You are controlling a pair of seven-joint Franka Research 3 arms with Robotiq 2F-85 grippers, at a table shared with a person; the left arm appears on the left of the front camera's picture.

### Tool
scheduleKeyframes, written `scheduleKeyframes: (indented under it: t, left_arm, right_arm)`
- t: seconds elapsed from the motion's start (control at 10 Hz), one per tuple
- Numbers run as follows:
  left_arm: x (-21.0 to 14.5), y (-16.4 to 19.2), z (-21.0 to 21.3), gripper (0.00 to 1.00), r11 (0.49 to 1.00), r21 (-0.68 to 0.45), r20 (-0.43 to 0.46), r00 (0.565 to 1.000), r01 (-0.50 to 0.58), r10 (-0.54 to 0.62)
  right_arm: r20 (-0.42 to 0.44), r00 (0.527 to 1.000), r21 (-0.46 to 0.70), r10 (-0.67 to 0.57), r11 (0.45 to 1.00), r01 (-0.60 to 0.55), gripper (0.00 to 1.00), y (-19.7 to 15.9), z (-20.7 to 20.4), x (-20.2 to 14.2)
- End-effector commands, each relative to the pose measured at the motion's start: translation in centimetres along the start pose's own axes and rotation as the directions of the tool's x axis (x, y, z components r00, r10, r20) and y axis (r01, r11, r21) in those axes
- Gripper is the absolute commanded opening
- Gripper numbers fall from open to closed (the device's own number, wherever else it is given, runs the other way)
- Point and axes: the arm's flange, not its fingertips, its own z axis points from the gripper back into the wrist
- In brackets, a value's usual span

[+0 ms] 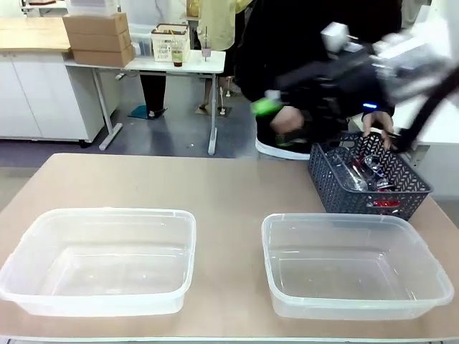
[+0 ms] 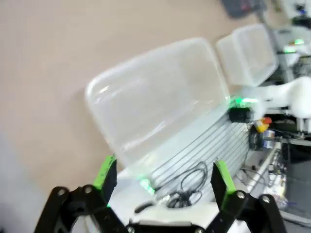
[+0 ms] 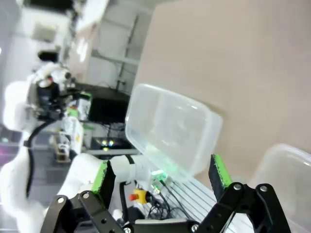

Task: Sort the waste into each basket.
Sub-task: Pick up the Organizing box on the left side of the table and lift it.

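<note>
Baskets come first: two clear tubs side by side on the counter (image 1: 229, 179), the left basket (image 1: 115, 213) and the right basket (image 1: 337, 217), both with nothing in them. Behind the right one, at the counter's far right, stands a dark lattice basket (image 1: 333, 188), and the waste (image 1: 376, 188) is heaped inside it — red cans (image 1: 387, 203) low against the near wall, clear bottles (image 1: 349, 166) lying across them.

Smaller yet, the left fingers (image 2: 106, 174) hang spread wide above a tub with nothing between them. The right fingers (image 3: 217, 171) are just as far apart and just as bare, looking down on a tub's rim.

All of this waste looks light to me. The cans are likely thin-walled and slick, so a hard squeeze would dent them — take one across the middle of its body. The bottles should be springy and apt to roll or squirt out, so close on the waist, square to the long axis. Any wrappers will be limp and crinkly, best pinched at a bunched edge. Since it's a jumble, I'd take the topmost piece first.
</note>
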Motion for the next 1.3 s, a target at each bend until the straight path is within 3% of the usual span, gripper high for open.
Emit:
scheduleKeyframes:
  t: [0.0, 0.1, 0.2, 0.4, 0.5, 0.6, 0.7, 0.8, 0.9, 1.0, 1.1, 1.2]
  left_arm:
    - [-1.4, -3.8, 1.9, 1.0, 0.994, 0.107, -0.086, 0.996, 0.005, 0.005]
    - [0.3, -5.2, 0.6, 1.0, 0.958, -0.128, -0.045, 0.963, 0.257, -0.264]
    - [-1.7, -1.8, 2.0, 1.0, 0.996, 0.089, -0.03, 0.999, -0.013, 0.016]
    - [-1.7, -1.8, 2.0, 1.0, 0.996, 0.089, -0.03, 0.999, -0.013, 0.016]
    - [-1.6, -3.6, 2.2, 1.0, 0.996, 0.061, -0.045, 0.997, 0.058, -0.056]
    - [-1.5, -3.4, -0.8, 1.0, 0.999, -0.026, -0.076, 0.996, 0.038, -0.04]
    - [-1.9, -3.0, -3.3, 1.0, 0.999, 0.045, -0.048, 0.998, -0.029, 0.031]
    - [-2.7, -3.0, -6.1, 1.0, 0.995, 0.053, -0.079, 0.993, -0.079, 0.083]
    - [-3.8, -3.3, -9.3, 1.0, 0.992, 0.074, -0.154, 0.982, -0.098, 0.109]
    - [-5.0, -3.7, -12.4, 1.0, 0.995, 0.011, -0.246, 0.964, -0.103, 0.102]
    - [-6.0, -3.8, -15.1, 1.0, 0.988, 0.015, -0.319, 0.936, -0.154, 0.151]
    - [-1.4, -2.8, -5.4, 1.0, 0.996, 0.042, -0.177, 0.981, -0.073, 0.079]
  right_arm:
    - [-0.064, 0.995, -0.119, 0.079, 0.989, -0.086, 1.0, 1.5, -3.4, 2.1]
    - [-0.057, 0.99, -0.133, 0.132, 0.981, -0.138, 1.0, -0.2, -3.1, 1.8]
    - [-0.041, 0.998, -0.037, 0.051, 0.998, -0.053, 1.0, 2.8, -3.4, 0.0]
    - [-0.074, 0.993, -0.086, 0.095, 0.991, -0.101, 1.0, 2.6, -5.0, 0.6]
    - [-0.074, 0.973, -0.303, -0.218, 0.935, 0.186, 1.0, 3.6, -5.8, 0.4]
    - [-0.202, 0.958, -0.393, -0.203, 0.913, 0.111, 1.0, 5.3, -10.5, -0.2]
    - [-0.212, 0.953, -0.49, -0.216, 0.868, 0.088, 1.0, 6.1, -14.2, -0.8]
    - [-0.283, 0.927, -0.532, -0.246, 0.844, 0.061, 1.0, 6.1, -16.9, -1.5]
    - [-0.317, 0.91, -0.564, -0.266, 0.825, 0.045, 1.0, 5.8, -19.1, -2.2]
    - [-0.362, 0.887, -0.572, -0.287, 0.82, 0.032, 1.0, 5.3, -20.3, -3.1]
    - [-0.441, 0.832, -0.601, -0.336, 0.799, 0.005, 1.0, 4.2, -19.7, -3.5]
    - [-0.297, 0.919, -0.561, -0.261, 0.826, 0.053, 1.0, 4.1, -19.0, -5.2]
